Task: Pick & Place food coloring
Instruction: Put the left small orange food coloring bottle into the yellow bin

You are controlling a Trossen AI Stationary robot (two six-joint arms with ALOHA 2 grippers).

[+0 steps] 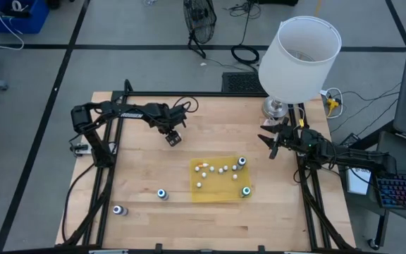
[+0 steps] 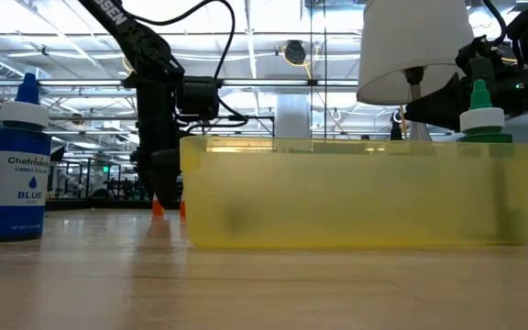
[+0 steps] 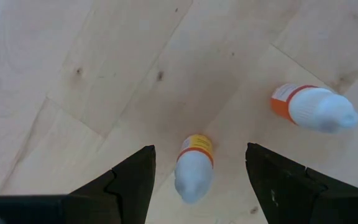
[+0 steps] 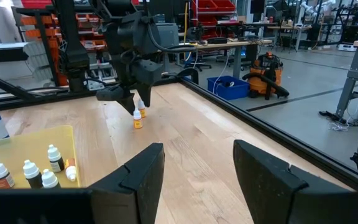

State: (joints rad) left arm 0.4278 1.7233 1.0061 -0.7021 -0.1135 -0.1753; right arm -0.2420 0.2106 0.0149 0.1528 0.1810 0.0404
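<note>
Hovering right over the target: left gripper (image 3: pixel 197 177) spread fairly wide, nothing in it, pointing straight down at the wood. Directly beneath, dead centre between the fingers (image 3: pixel 129 183), stands a small dropper bottle (image 3: pixel 193 167) with an orange-and-yellow band and a whitish cap. Just off to one side, outside the far finger, sits a second orange-banded bottle (image 3: pixel 312 109), close enough to get bumped on the way down. Probably feather-light hard plastic, smooth and round, so likely to squirt out or tip if pinched near the tapered cap. Better to take it low on the body, around the band, jaws square to it. Further out from that pincer, toward the middle of the table, lies the yellow tray (image 1: pixel 217 194) with a handful of small bottles already standing in it, plus two bigger teal-capped ones (image 1: pixel 242 161) in there. Left of the tray, toward the near side, two more big dark bottles (image 1: pixel 162 193) loose on the table. Way across, right gripper (image 1: pixel 273 144) parked by the lamp (image 1: pixel 298 53), open as well, holding nothing.
</note>
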